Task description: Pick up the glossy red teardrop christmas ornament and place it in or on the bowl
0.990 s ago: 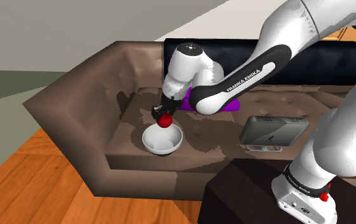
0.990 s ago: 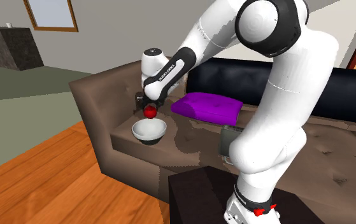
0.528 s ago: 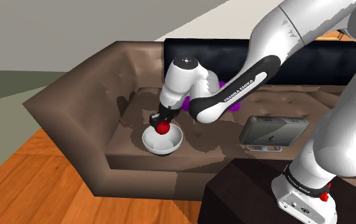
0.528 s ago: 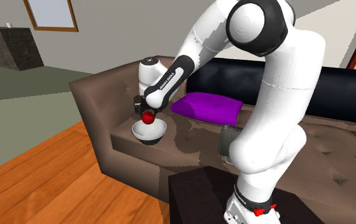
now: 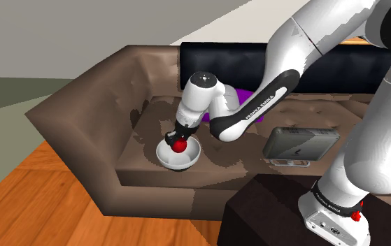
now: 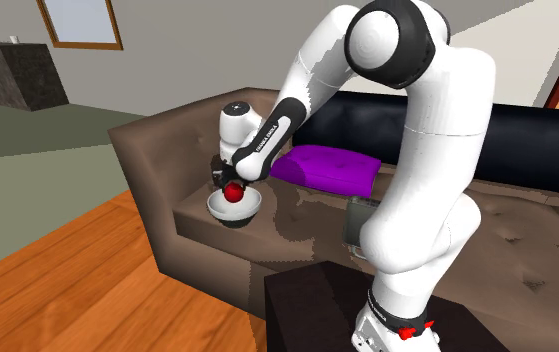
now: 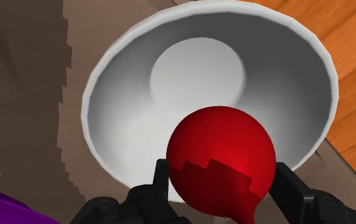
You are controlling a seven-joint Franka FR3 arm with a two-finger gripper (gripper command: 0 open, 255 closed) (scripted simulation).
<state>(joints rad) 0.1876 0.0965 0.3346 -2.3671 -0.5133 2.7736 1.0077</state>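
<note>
Shoulder view, left to right: a wooden floor (image 5: 19, 203) meets a brown sofa (image 5: 82, 115), on whose seat a white bowl (image 5: 191, 159) stands near the front edge. At the bowl's mouth hangs the red ornament (image 5: 180, 146), clamped in the black gripper (image 5: 178, 141) at the end of the white arm (image 5: 257, 112). Farther right a purple cushion (image 6: 327, 165) lies against the sofa's far back, then a flat grey case (image 5: 302, 143) on the seat, with the dark stand (image 5: 271, 210) nearest. From the wrist, the fingers (image 7: 162, 181) pinch the ornament's round body at its sides while it hangs over the bowl's inner wall, apparently not touching it. The pick looks done and the carry all but finished; what remains, by this evidence, is letting go over the bowl and drawing the arm clear
</note>
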